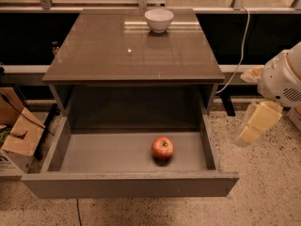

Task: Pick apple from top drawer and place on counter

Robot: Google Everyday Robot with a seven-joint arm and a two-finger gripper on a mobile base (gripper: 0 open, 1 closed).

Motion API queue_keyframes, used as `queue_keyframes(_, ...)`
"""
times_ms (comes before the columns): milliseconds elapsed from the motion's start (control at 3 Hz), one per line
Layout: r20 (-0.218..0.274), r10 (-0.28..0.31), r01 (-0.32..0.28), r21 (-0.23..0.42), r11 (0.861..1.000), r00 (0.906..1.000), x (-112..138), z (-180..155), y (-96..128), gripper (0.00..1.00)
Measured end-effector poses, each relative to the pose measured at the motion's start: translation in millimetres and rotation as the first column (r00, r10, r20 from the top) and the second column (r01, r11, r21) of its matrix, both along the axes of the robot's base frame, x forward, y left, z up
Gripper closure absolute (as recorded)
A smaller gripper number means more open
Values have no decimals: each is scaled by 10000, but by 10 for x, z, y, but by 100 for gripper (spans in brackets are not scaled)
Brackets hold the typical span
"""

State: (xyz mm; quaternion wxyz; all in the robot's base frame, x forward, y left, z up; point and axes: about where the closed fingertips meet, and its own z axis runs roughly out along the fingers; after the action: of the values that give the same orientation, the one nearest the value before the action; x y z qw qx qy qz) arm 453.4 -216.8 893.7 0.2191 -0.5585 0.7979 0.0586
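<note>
Camera view: arm (282,76) at right, jaws angled down beside top drawer (127,185), openness untellable.

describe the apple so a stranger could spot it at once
Below the dark-brown counter, the top drawer stands open. On its grey floor, right of centre, lies the apple. It is small, round and red, unlike the white bowl up on the counter; the hand hangs outside, right of the drawer.
</note>
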Motion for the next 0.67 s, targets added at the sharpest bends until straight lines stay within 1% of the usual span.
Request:
queue_keyframes(333,-262,410,-404,216,9989,9988,-35,-143,165,0)
queue_keyframes(667,-445,919,-884,750,9933,9948,-72,-406,489,0)
